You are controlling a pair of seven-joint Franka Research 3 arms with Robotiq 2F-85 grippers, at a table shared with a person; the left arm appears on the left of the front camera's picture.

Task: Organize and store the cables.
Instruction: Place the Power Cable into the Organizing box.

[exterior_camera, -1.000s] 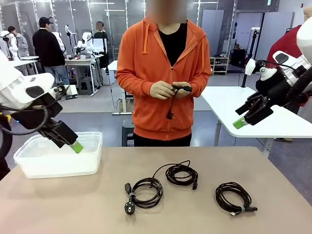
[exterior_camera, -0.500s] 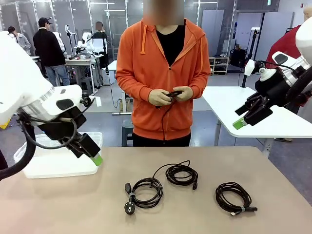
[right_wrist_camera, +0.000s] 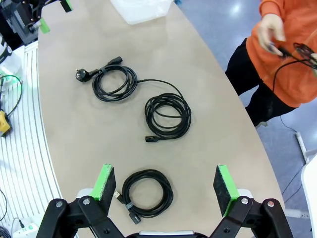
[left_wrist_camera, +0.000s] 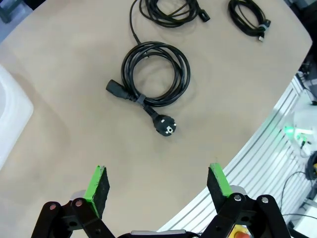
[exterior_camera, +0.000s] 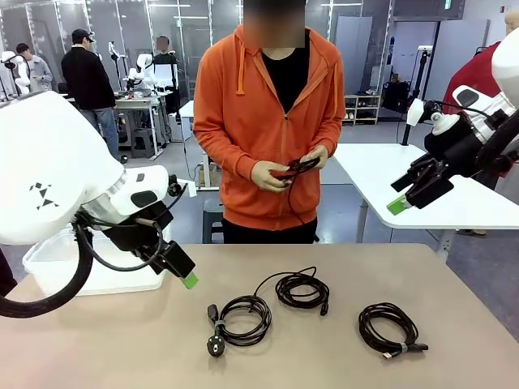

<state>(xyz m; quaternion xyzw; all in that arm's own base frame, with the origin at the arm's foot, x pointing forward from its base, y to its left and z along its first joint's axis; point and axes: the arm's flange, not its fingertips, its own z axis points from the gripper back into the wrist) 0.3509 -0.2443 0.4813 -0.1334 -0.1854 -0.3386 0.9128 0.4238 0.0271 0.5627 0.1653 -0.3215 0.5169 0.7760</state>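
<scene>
Left gripper (left_wrist_camera: 158, 176) released, above the bench (exterior_camera: 97, 340). Lying there: power-plug cable (exterior_camera: 243, 318), middle cable (exterior_camera: 302, 290), right cable (exterior_camera: 389, 327). Judged light and floppy; pinch across bundled strands, not plugs. Right gripper (right_wrist_camera: 164, 187) released, raised.

You're looking at black cables (left_wrist_camera: 184, 74), a beige desk (exterior_camera: 122, 340), a milky-white bin (left_wrist_camera: 10, 114) and the person's orange hoodie (exterior_camera: 243, 130).

A beige desk (exterior_camera: 324, 356) carries a translucent white plastic tub (right_wrist_camera: 143, 11) near its far left corner. A person in an orange hoodie (exterior_camera: 268, 105) stands at the far side. Behind, a white table (exterior_camera: 389, 170) stands at the right, and a person in a dark jacket and cap (exterior_camera: 87, 77) stands at the left.
</scene>
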